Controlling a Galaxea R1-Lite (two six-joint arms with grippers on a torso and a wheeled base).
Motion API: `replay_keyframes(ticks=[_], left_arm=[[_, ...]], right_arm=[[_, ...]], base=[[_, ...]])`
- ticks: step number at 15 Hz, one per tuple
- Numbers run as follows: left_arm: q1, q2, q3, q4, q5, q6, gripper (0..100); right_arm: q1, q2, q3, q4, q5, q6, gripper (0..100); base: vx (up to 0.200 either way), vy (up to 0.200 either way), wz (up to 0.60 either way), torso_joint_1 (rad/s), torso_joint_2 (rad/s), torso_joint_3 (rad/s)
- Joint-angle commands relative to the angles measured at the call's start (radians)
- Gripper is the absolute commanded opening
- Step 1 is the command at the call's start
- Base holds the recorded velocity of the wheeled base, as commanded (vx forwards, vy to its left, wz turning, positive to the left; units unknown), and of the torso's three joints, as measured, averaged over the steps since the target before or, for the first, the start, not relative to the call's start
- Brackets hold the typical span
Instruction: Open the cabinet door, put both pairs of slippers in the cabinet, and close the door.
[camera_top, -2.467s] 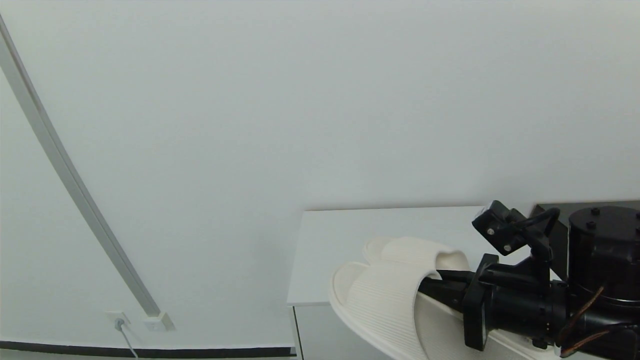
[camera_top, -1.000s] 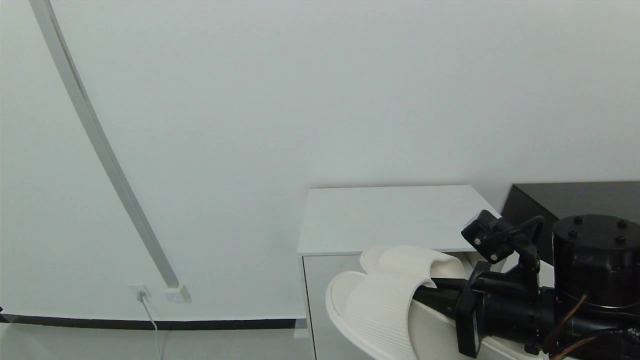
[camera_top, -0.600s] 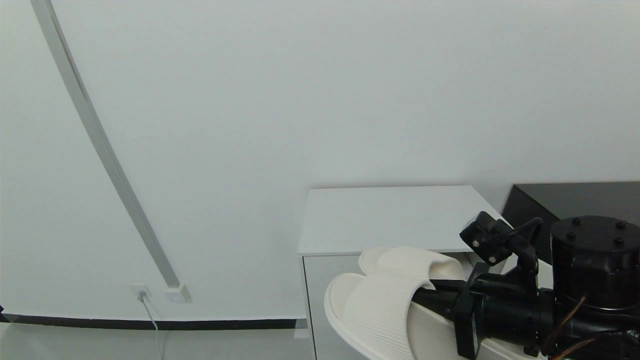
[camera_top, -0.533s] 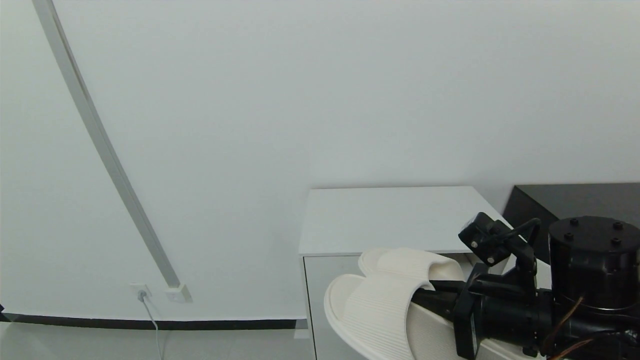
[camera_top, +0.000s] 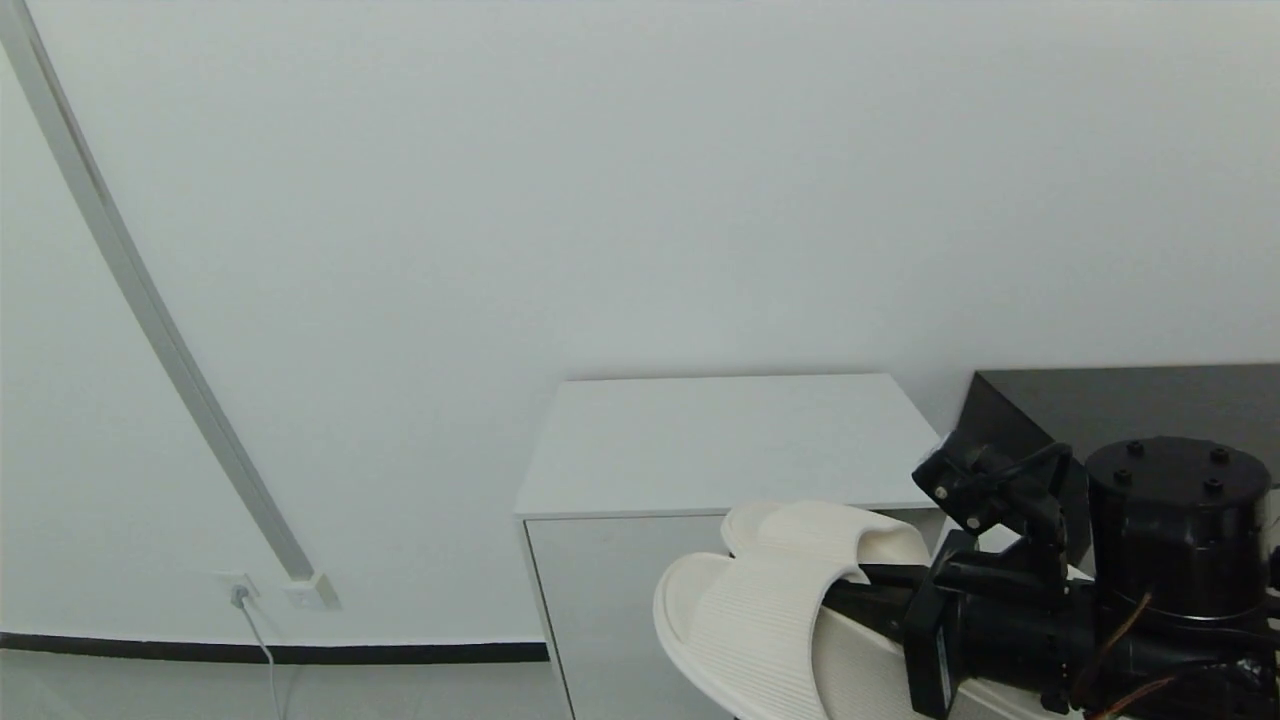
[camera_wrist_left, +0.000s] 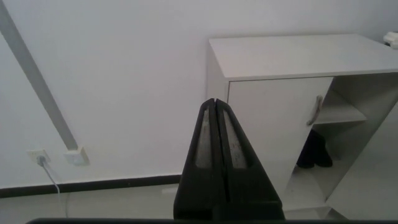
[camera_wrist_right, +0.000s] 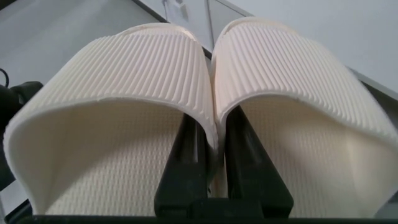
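A cream pair of slippers (camera_top: 770, 610) hangs in front of the white cabinet (camera_top: 730, 440), held side by side. My right gripper (camera_wrist_right: 214, 134) is shut on the pair, pinching the two inner strap edges (camera_wrist_right: 211, 81) together. The cabinet's left door (camera_wrist_left: 273, 124), with a metal handle (camera_wrist_left: 316, 110), is closed. To the right of that door the cabinet's inside (camera_wrist_left: 339, 115) is open, with a shelf and something dark (camera_wrist_left: 314, 151) on the lower level. My left gripper (camera_wrist_left: 215, 102) is shut on nothing, some way off from the cabinet's left side.
A black surface (camera_top: 1130, 395) adjoins the cabinet on the right. Behind is a white wall with a slanted grey trim (camera_top: 150, 300) and a socket with a cable (camera_top: 238, 592) near the floor. A white panel (camera_wrist_left: 373, 162) stands beside the open compartment.
The head camera has turned, so the cabinet and wall trim sit further left in the picture. My right gripper still holds the slippers in about the same place.
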Motion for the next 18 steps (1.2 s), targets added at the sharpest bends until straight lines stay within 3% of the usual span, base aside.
replay_keyframes(ticks=[1, 8, 18], left_arm=[[0.000, 0.001, 0.000, 0.000, 0.000, 0.000, 0], [0.000, 0.001, 0.000, 0.000, 0.000, 0.000, 0], [0.002, 0.000, 0.000, 0.000, 0.000, -0.002, 0]], right_arm=[[0.001, 0.009, 0.001, -0.002, 0.001, 0.000, 0], [0.001, 0.001, 0.034, -0.012, 0.008, -0.003, 0], [0.010, 0.001, 0.054, -0.012, 0.004, -0.030, 0]], base=[[0.000, -0.200, 0.00, 0.002, 0.00, 0.002], [0.000, -0.200, 0.00, 0.000, 0.00, 0.002], [0.000, 0.000, 0.00, 0.000, 0.00, 0.000]])
